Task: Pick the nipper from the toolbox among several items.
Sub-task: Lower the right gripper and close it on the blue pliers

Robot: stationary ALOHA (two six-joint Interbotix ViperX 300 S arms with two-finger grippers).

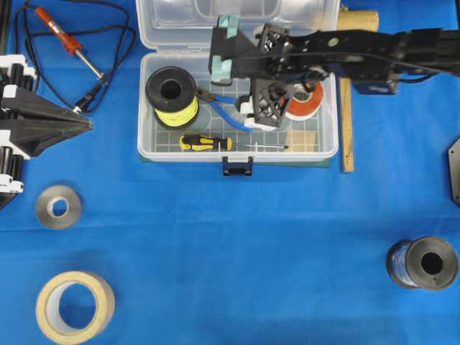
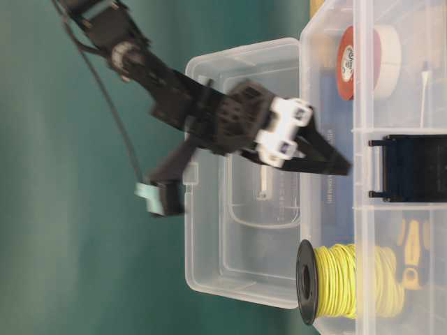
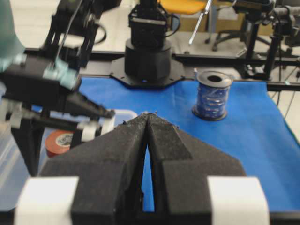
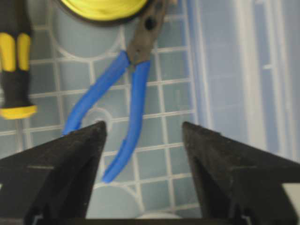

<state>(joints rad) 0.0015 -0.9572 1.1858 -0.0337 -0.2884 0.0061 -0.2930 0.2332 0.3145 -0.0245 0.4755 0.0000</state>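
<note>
- While your right gripper (image 4: 143,136) hangs over the open toolbox (image 1: 327,152), its jaws stand wide apart and hold nothing.
- Look through the right wrist view: the nipper (image 4: 126,91) lies flat on the grid floor, dark jaws pointing away from the gripper, blue handles splayed toward it.
- You will see one handle run toward the left fingertip (image 4: 86,140) and pass behind it; the other ends in the gap between the two fingertips, closer to the left one.
- Whether that left fingertip touches the handle or hovers above it, you cannot tell from these views.
- From overhead, the nipper (image 1: 219,108) sits in the middle of the box, its jaws just beside the yellow wire spool (image 1: 172,97), its handles reaching under the right gripper (image 1: 262,108).
- Your screwdriver (image 1: 208,143) lies along the front wall, near the nipper but apart from it.
- A red-and-white roll (image 1: 305,100) sits at the right end of the box, partly hidden by the arm.
- Your left gripper (image 3: 148,123) hovers high over the table's left edge, well away from the box, its jaws pressed together on nothing.
- Outside the box you have the soldering iron (image 1: 68,42), a metal ring (image 1: 59,207), a tape roll (image 1: 75,305) and a dark spool (image 1: 422,263) on the blue cloth (image 1: 237,251).
</note>
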